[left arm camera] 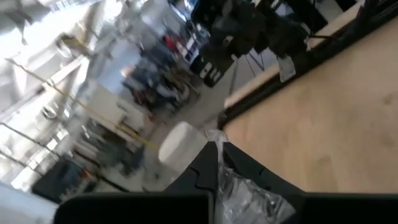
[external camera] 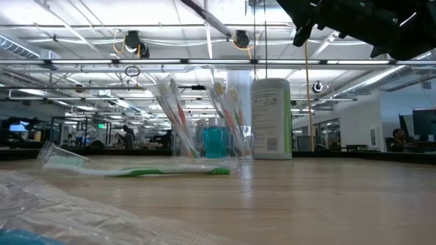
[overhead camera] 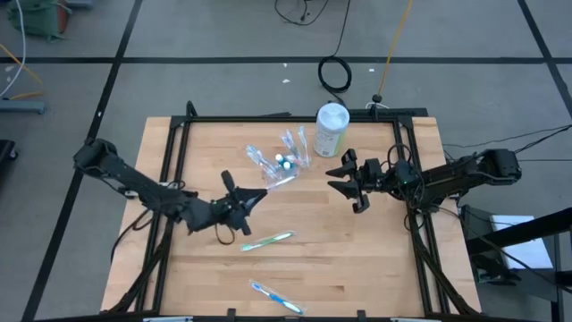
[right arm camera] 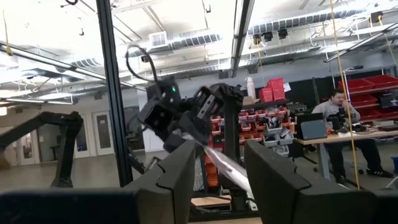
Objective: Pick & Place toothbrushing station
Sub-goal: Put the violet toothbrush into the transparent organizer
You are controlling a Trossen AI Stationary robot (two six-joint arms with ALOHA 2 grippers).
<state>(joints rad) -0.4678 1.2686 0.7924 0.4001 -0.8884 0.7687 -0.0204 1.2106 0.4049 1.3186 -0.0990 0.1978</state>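
A small clear cup (overhead camera: 284,163) with teal contents stands at the table's far middle, with clear-wrapped toothbrushes (overhead camera: 290,143) standing in and around it. A green toothbrush (overhead camera: 268,240) and a blue one (overhead camera: 277,297) lie flat nearer the front edge. My left gripper (overhead camera: 253,200) is above the table's middle, shut on a clear-wrapped toothbrush (overhead camera: 279,182). That toothbrush reaches toward my right gripper (overhead camera: 340,181), which hovers open to the right of the cup with nothing between its fingers (right arm camera: 180,168). My left gripper pinches one end of the toothbrush's crinkled clear wrapper (left arm camera: 219,167) between its two shut fingers. The fingers lie about level and along the toothbrush. The wrapped toothbrush (right arm camera: 225,165) sticks out past the fingertips toward the table's right side, lifted clear of the table.
A tall white-and-green canister (overhead camera: 332,128) stands at the far edge, right of the cup. A black frame (overhead camera: 268,118) runs around the table. Loose clear wrapping (external camera: 68,204) lies near the front edge. Bare wood lies between the green toothbrush and the right arm.
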